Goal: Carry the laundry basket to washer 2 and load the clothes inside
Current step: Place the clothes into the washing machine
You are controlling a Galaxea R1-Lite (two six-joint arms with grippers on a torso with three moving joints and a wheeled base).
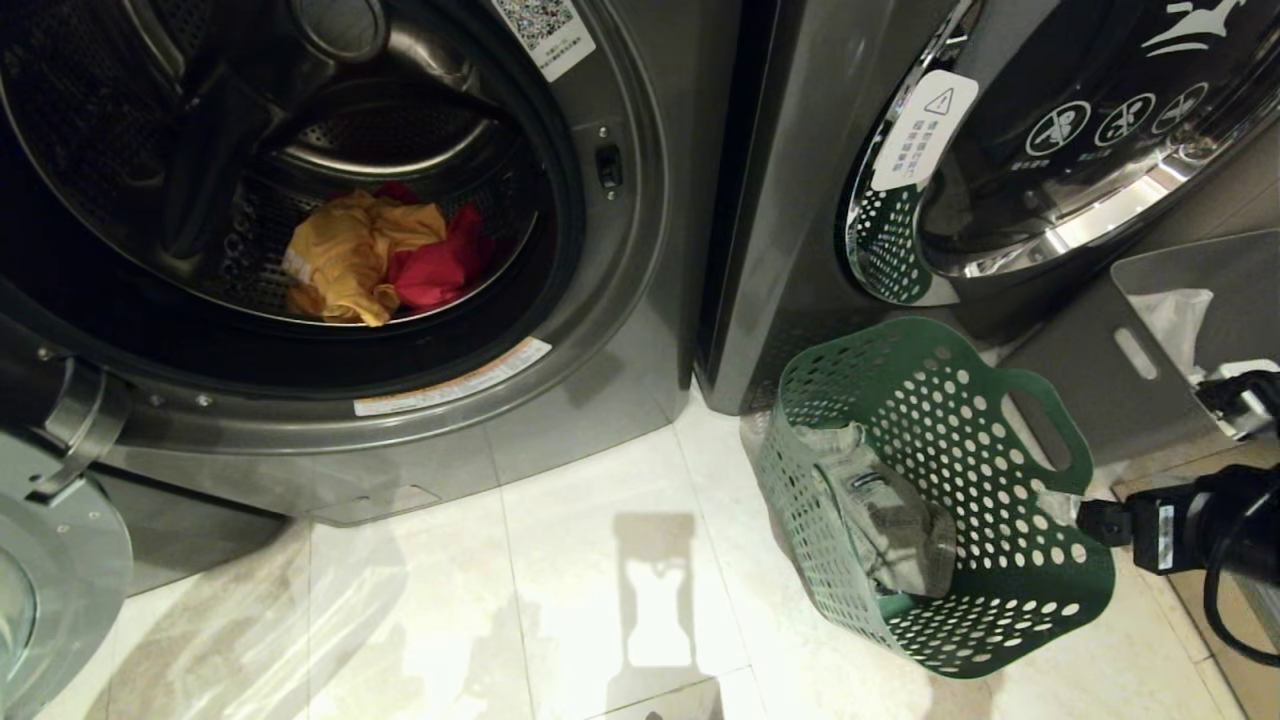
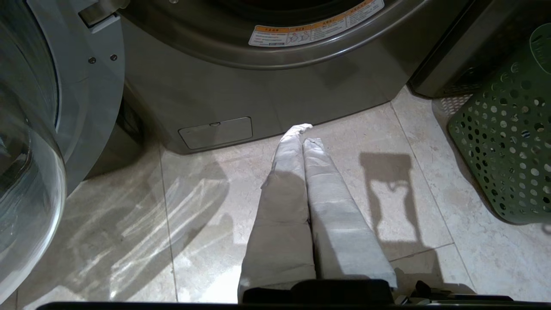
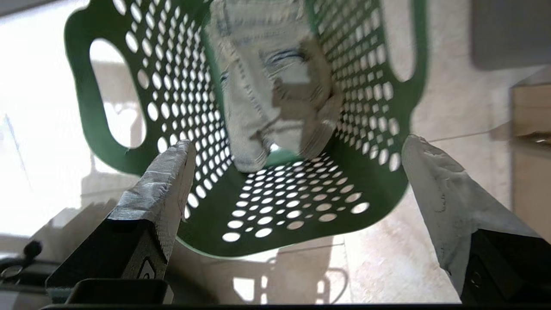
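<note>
The green laundry basket (image 1: 1000, 580) stands tilted on the floor tiles, in front of the neighbouring machine. A grey denim-like garment (image 1: 885, 520) lies inside it. Washer 2 (image 1: 620, 300) is on the left with its door swung open. A yellow-orange garment (image 1: 345, 255) and a pink-red one (image 1: 440, 265) lie in its drum. My right arm (image 1: 1180, 520) reaches in from the right. Its gripper (image 3: 297, 142) is open just outside the basket's (image 3: 301, 193) rim and faces the grey garment (image 3: 267, 94). My left gripper (image 2: 306, 137) is shut and empty above the floor in front of the washer.
A grey solid-walled bin (image 1: 1090, 380) with a white sheet (image 1: 1180, 310) stands behind the basket at the right. The neighbouring washer's chrome-ringed door (image 1: 1050, 150) is closed. Washer 2's open glass door (image 2: 26, 150) juts out on the left. Pale tiles (image 1: 600, 600) lie between.
</note>
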